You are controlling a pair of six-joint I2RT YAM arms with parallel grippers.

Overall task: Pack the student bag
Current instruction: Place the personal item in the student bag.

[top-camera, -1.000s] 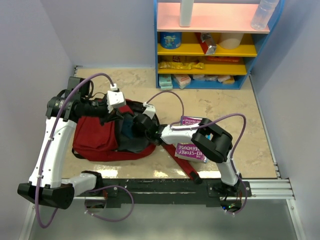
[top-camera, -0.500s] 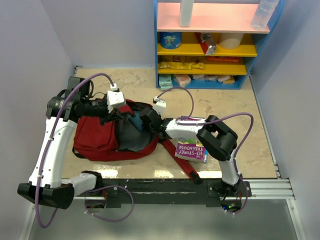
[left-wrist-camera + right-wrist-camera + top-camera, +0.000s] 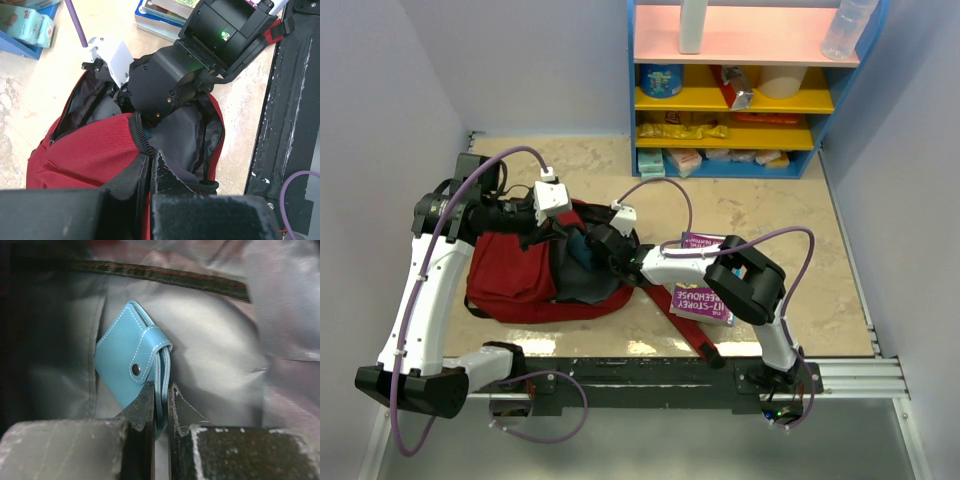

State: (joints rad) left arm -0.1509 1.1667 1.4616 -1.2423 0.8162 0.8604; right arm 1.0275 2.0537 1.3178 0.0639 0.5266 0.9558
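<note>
While your left gripper (image 3: 150, 165) pinches the zippered rim of the student bag (image 3: 515, 275), which lies open at the table's (image 3: 770, 210) left, your right gripper (image 3: 161, 400) reaches inside it, jaws clamped on a blue snap wallet (image 3: 129, 365).

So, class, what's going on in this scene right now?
The left end effector pinches the zipper edge of the student bag, holding its mouth open. The right end effector, reaching inside, is shut on a small blue snap wallet. A book lies on the table beside the bag.
</note>
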